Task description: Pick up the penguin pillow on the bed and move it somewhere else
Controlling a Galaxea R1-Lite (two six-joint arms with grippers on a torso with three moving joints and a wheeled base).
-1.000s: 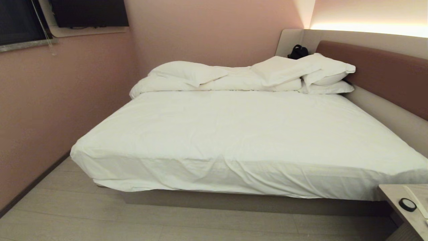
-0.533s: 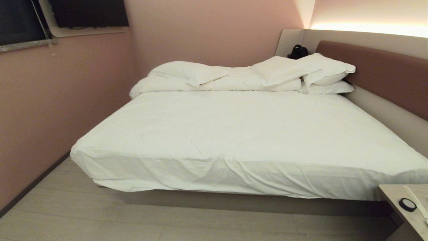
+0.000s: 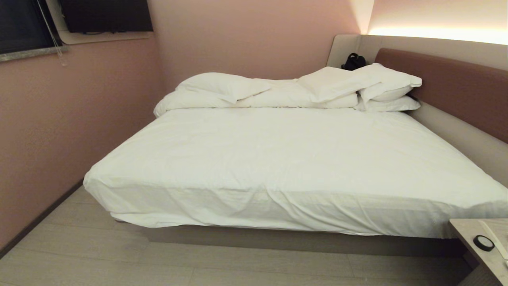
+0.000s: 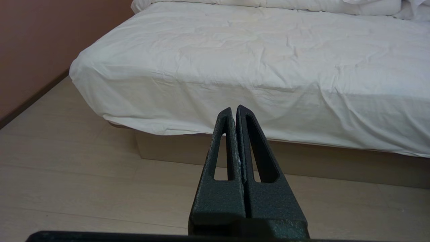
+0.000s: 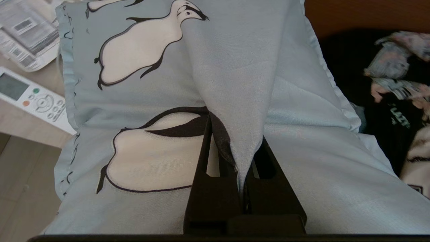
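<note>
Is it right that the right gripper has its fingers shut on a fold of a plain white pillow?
No. The right gripper is shut on a fold, but of the light blue penguin-printed pillow, not a plain white one. The right wrist view shows it.

We see the penguin pillow (image 5: 295,111) as smooth, matt woven cloth. The bed (image 3: 285,159) wears wrinkled matt white cotton-like sheeting. The left gripper (image 4: 234,109) looks rough, grainy black plastic; the floor (image 4: 67,174) pale matt wood-look planks.

Penguin pillow (image 5: 161,101) runs past the frame edges; its fold hides the right claw (image 5: 240,174) tips. Blurred clutter (image 5: 396,77) beside it, possibly clothing.
</note>
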